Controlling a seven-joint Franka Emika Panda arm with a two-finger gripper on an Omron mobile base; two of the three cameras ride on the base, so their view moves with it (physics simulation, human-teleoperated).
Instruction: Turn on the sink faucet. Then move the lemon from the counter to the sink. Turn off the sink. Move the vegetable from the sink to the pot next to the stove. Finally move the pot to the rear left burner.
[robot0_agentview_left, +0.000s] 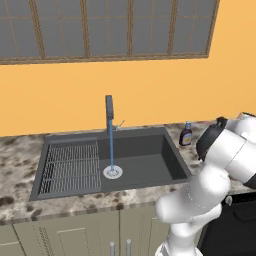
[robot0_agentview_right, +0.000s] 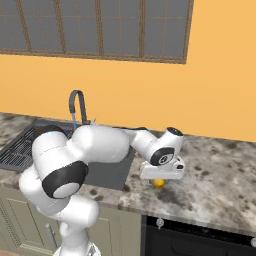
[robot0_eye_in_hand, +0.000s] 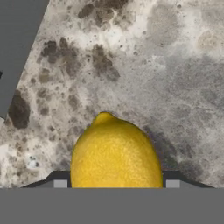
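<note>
The lemon (robot0_eye_in_hand: 116, 153) lies on the speckled counter (robot0_eye_in_hand: 153, 65), to the right of the sink (robot0_agentview_left: 150, 160). My gripper (robot0_eye_in_hand: 116, 183) is down over it, and both fingertips (robot0_eye_in_hand: 60, 183) lie against its sides with no gap showing. In the right base view the hand (robot0_agentview_right: 161, 172) hovers low over the counter, and the lemon (robot0_agentview_right: 159, 183) peeks out just beneath it. The sink faucet (robot0_agentview_left: 109, 112) is running. A thin blue stream (robot0_agentview_left: 111, 150) falls onto the silver drain (robot0_agentview_left: 113, 172).
A ribbed rack (robot0_agentview_left: 70, 165) covers the sink's left half. A small dark bottle (robot0_agentview_left: 186, 134) stands on the counter behind the sink's right corner. A dark appliance front (robot0_agentview_right: 200, 235) sits below the counter edge at the right. The sink's dark edge (robot0_eye_in_hand: 17, 43) lies near the lemon.
</note>
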